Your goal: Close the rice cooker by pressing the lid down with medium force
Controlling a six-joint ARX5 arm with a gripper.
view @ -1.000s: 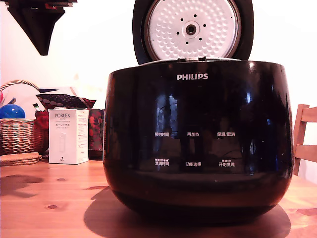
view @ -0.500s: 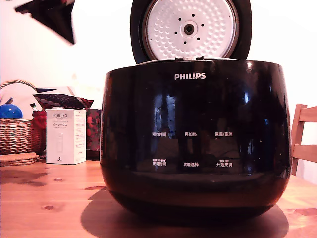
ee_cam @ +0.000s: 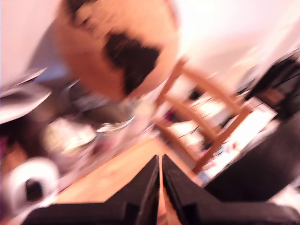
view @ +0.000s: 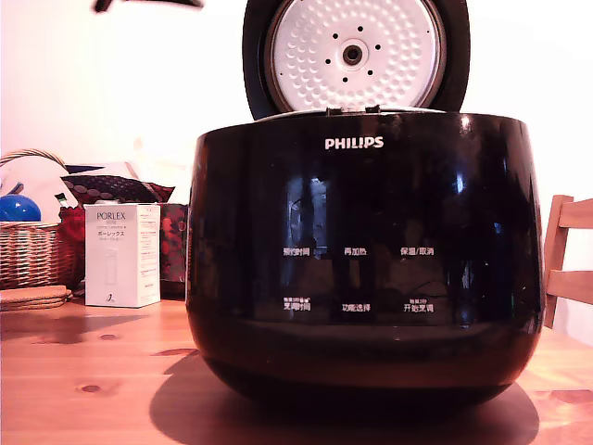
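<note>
Exterior view first: the rice cooker point(view: 364, 264), a glossy black rounded pot, fills most of the picture and stands on the wooden desk point(view: 83, 389), its front showing the white PHILIPS logo and two rows of white Chinese labels. Its lid point(view: 355, 57) stands upright behind the rim, open, with the white dimpled inner plate and its central hub facing the camera. At the exterior view's right edge part of a wooden chair point(view: 570, 264) shows. At the exterior view's left, well apart from the cooker, sit a wicker basket point(view: 35, 250) with a blue ball point(view: 18, 208) in it, and a white PORLEX box point(view: 122, 255) standing upright just beside the basket. At the top edge, toward the exterior view's left, only a dark sliver of the arm point(view: 146, 4) shows, high above the desk and well apart from the lid. The wrist view is heavily blurred; the pincer point(ee_cam: 160, 174) has its two black fingers pressed almost together with only a thin slit between them, pinching nothing, and neither the cooker nor its lid can be made out there, only a wooden chair frame and clutter.
</note>
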